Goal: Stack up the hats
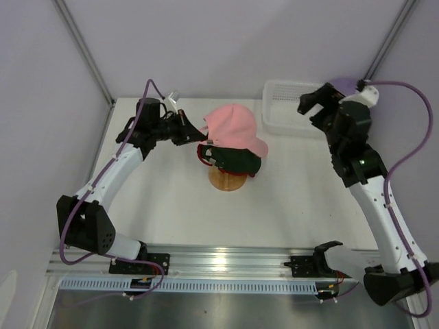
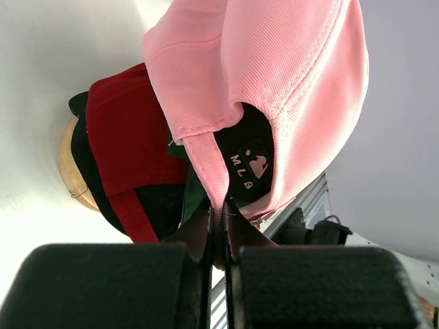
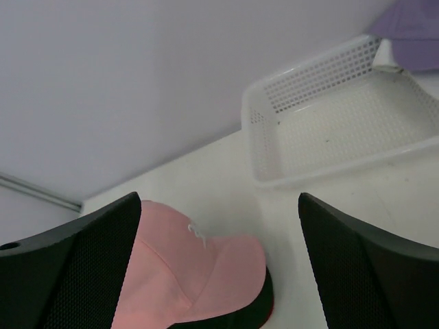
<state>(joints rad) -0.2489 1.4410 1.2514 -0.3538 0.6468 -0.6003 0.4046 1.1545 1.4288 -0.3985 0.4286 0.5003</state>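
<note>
To my left, the left gripper (image 2: 219, 218) is pinched tight on the back strap of the pink cap (image 1: 232, 125), which sits atop the black cap (image 1: 236, 161) and red cap (image 2: 130, 130) on the wooden stand (image 1: 226, 180). If that arm draws back without letting go, I'd expect the pile to drag off. The right gripper (image 1: 314, 108) gapes wide and empty by the basket (image 1: 281, 103), with the lavender cap (image 3: 411, 27) at its far corner.

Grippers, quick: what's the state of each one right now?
Left gripper: closed, pinching the pink cap by its back strap.
Right gripper: open, holding nothing.
</note>
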